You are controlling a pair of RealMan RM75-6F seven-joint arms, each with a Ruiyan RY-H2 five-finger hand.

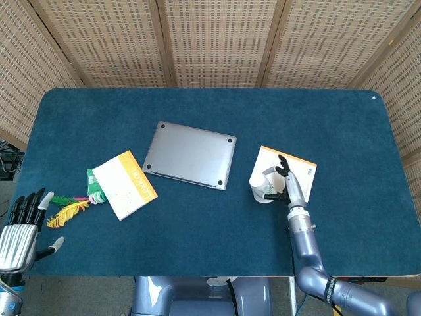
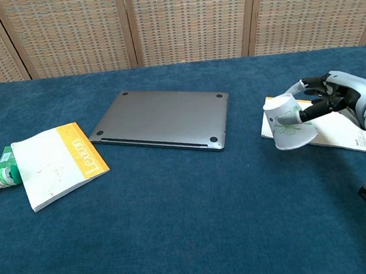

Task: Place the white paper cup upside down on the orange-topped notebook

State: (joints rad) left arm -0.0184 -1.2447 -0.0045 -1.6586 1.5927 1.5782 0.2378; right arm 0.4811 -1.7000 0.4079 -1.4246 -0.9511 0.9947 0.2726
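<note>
right hand [image 2: 329, 98] holds the white paper cup [image 2: 286, 122] inverted, above the orange-topped white notebook's [image 2: 344, 131] near-left corner.

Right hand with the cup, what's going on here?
The right hand holds the white paper cup upside down, tilted, at the near left corner of the orange-topped notebook; whether it touches down is unclear. The left hand idles open over the table's near left corner. A closed laptop lies mid-table.

laptop [image 1: 191, 155] mid-table, Lexicon book [image 1: 125, 184] to its left, notebook [image 1: 299, 168] to its right
</note>
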